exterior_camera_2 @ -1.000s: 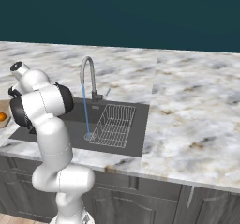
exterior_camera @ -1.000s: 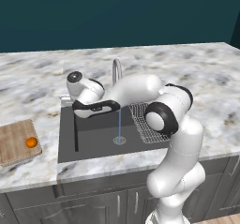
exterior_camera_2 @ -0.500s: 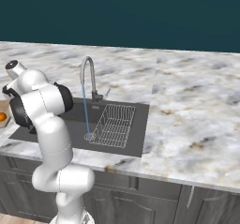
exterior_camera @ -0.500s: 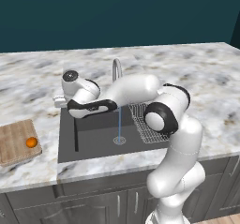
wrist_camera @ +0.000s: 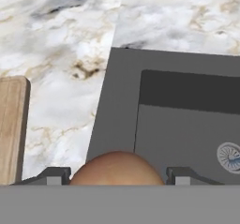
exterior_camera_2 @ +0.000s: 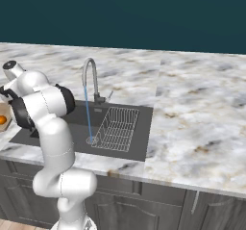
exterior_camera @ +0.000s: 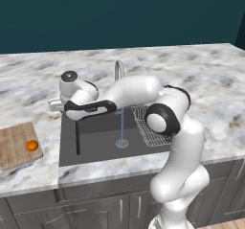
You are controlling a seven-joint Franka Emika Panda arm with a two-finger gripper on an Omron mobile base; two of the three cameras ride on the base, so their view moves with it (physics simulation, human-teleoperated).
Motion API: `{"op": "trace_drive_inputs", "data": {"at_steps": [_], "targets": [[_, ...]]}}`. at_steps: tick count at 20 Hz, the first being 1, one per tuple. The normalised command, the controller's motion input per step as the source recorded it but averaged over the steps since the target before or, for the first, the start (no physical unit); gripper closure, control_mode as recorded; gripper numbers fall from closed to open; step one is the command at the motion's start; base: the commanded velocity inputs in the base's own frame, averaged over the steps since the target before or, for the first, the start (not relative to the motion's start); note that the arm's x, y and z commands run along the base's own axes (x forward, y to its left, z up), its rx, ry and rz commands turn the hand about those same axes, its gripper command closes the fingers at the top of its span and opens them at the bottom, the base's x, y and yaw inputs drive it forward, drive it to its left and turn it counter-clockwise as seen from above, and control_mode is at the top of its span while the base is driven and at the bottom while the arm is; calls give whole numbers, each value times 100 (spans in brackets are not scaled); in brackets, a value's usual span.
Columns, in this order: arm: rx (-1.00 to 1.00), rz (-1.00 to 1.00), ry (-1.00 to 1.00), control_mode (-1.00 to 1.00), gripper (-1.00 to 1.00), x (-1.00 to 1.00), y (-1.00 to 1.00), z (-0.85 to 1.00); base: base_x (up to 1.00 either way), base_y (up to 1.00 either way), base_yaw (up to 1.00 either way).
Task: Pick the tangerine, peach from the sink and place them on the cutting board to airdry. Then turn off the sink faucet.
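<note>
I'm seeing the marble counter (exterior_camera: 201,74) carrying the cutting board (exterior_camera: 14,144), lying left of the sink (exterior_camera: 95,142), with the tangerine (exterior_camera: 32,145) sitting on it.

Arm stretched leftward, claw (wrist_camera: 117,175) clamped around the peach (wrist_camera: 117,169).

glossy white rounded arm segments, dark grey joint bands, black-capped wrist.
</note>
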Motion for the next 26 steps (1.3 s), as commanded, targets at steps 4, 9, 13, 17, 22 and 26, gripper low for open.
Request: {"op": "trace_drive_inputs", "data": {"at_steps": [4,9,13,17,22,26], "targets": [[0,15,1,-100,100,0,29,10,0,0,0],[0,15,3,-100,100,0,30,7,0,0,0],[0,15,3,-100,100,0,33,1,0,0,0],[0,14,2,-100,100,0,37,0,0,0,0],[0,13,2,-100,100,0,38,0,0,0,0],[-1,13,1,-100,100,0,39,0,0,0,0]]}}
